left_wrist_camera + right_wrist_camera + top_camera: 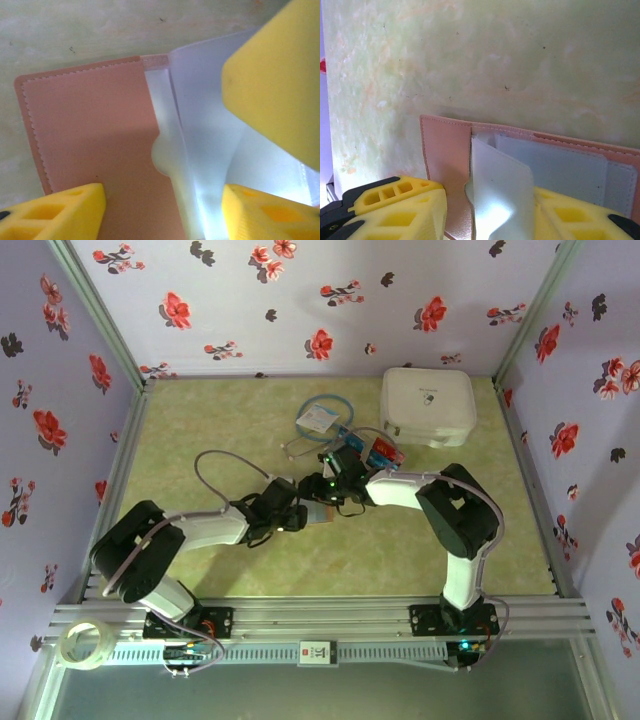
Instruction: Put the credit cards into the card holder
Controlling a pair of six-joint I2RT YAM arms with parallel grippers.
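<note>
Overhead view: both arms reach to the middle of the frame and meet over the card holder (318,514), a small pinkish-tan wallet lying open on the green table (220,430). The credit cards (378,450), red and blue, sit in a loose pile just above and right of centre. They are beside a white case (428,405) and apart from the holder.

Left wrist view: the left gripper (162,215) has its yellow fingers wide apart at the lower corners of the frame. They straddle the leather flap and the clear sleeves (200,125), and nothing is clamped.

Right wrist view: the right gripper (490,215) also stands apart. A curled sleeve (500,185) rises between its fingers with a gap showing on the left, so I read it as not pinching.

My judgement is that the holder is light, soft and floppy, and will slide unless pinned. I would press the stitched leather flap flat and lift a sleeve by its free edge. The cards look thin, stiff and slick, and hard to pick up while lying flat. I would take one by a short edge, wherever one juts from the pile.
</note>
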